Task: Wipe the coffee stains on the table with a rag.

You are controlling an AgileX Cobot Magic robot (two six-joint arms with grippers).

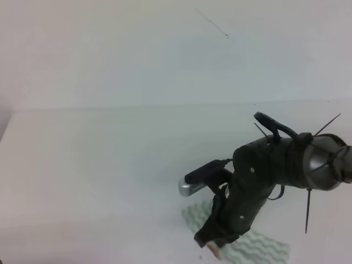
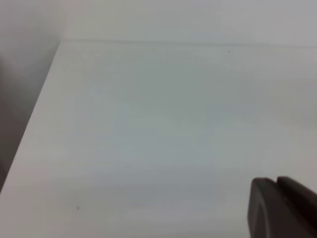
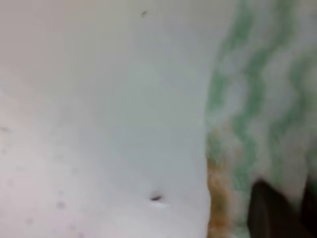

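The rag (image 1: 258,247), pale with green wavy stripes, lies flat on the white table (image 1: 110,165) at the bottom of the high view. My right gripper (image 1: 212,245) points down onto the rag's left edge. In the right wrist view the rag (image 3: 262,99) fills the right side, and an orange-brown coffee stain (image 3: 216,198) runs along its edge. A dark fingertip (image 3: 270,213) presses into the cloth there. A bit of orange-brown (image 1: 212,252) shows under the gripper tip. The left wrist view shows only a dark part of my left gripper (image 2: 282,208) over bare table.
A pale wall (image 1: 165,55) rises behind the table's far edge. The table's left edge (image 2: 39,124) shows in the left wrist view. Small dark specks (image 3: 156,198) dot the surface.
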